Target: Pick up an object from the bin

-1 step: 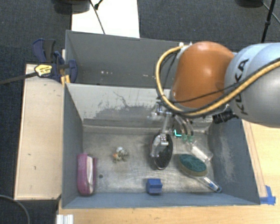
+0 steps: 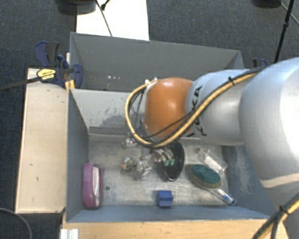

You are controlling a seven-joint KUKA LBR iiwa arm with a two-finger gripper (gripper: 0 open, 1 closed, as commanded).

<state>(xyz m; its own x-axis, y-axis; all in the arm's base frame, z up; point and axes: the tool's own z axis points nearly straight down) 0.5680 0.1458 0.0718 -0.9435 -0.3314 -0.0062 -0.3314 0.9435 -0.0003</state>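
1. Camera view: the gripper (image 2: 146, 164) hangs low over the middle of the bin (image 2: 79, 138), tucked under the orange wrist cover (image 2: 165, 107). How its jaws stand cannot be told.
2. Nearest things: a small speckled lump (image 2: 131, 165) just left and a black disc (image 2: 173, 162) just right.
3. Risk: caught between two things, a close could grab neither, or shove the disc into the green scrubber (image 2: 205, 175).

One camera looks down on the grey bin (image 2: 157, 59) from above, offset slightly to one side. The arm (image 2: 270, 113) enters from the view's right.
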